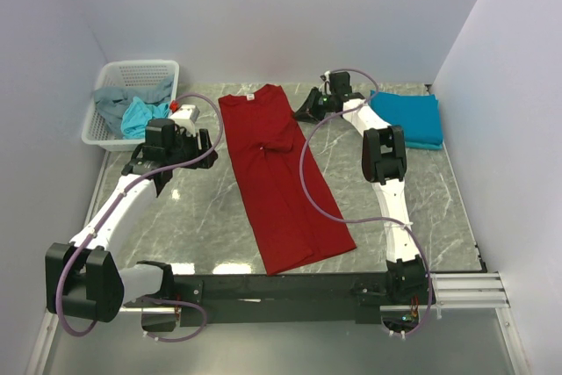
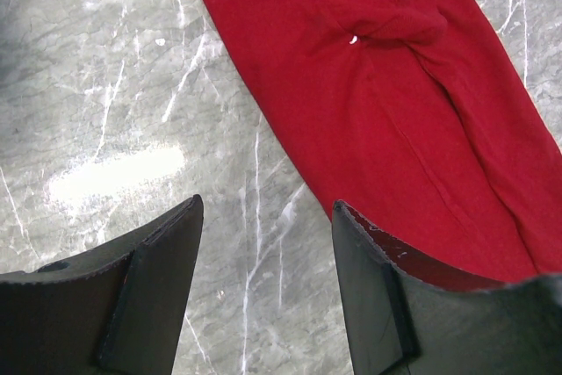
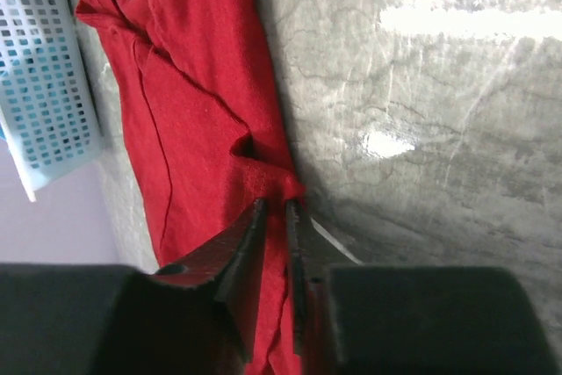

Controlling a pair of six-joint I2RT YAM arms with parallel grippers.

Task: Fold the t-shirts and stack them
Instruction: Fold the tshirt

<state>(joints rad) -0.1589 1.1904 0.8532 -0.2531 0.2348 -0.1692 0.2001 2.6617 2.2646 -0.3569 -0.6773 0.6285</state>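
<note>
A dark red t-shirt [image 1: 277, 173] lies folded lengthwise into a long strip down the middle of the table, collar at the far end. My right gripper [image 1: 307, 110] is low at the strip's far right edge, and the right wrist view shows it [image 3: 274, 208] shut on a bunched fold of the red cloth [image 3: 193, 103]. My left gripper [image 1: 156, 173] hangs open over bare marble just left of the shirt. In the left wrist view its [image 2: 268, 208] right finger [image 2: 369, 278] reaches the red hem [image 2: 395, 85]. A folded teal-blue t-shirt [image 1: 408, 118] rests at the far right.
A white mesh basket [image 1: 132, 69] stands at the far left, holding a grey shirt [image 1: 112, 98] and a light turquoise shirt [image 1: 139, 118]. White walls close in the table on three sides. A black rail [image 1: 281, 287] with the arm bases runs along the near edge.
</note>
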